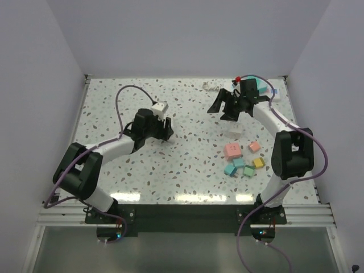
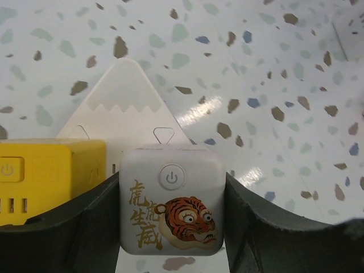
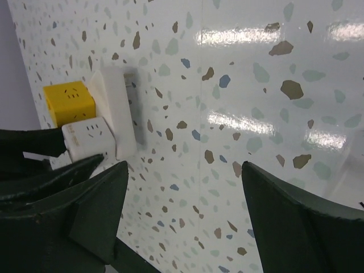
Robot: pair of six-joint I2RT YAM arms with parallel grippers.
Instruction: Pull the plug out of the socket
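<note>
My left gripper point(image 2: 172, 177) is shut on a white cube point(image 2: 170, 210) with a power button and a tiger picture. A yellow cube point(image 2: 45, 182) sits beside it on the left. Both rest against a white triangular piece point(image 2: 128, 105). In the top view the left gripper point(image 1: 161, 118) holds the cube point(image 1: 161, 107) at the table's middle left. My right gripper point(image 1: 230, 108) is open and empty at the back right point(image 3: 185, 165). A white bar end with a blue mark point(image 1: 273, 91) shows behind the right arm; the rest of that strip is hidden.
Several small coloured blocks point(image 1: 243, 161) lie at the right, with a white block point(image 1: 234, 130) above them. A small white pronged item point(image 1: 208, 87) lies at the back. A teal thing point(image 1: 259, 85) sits behind the right gripper.
</note>
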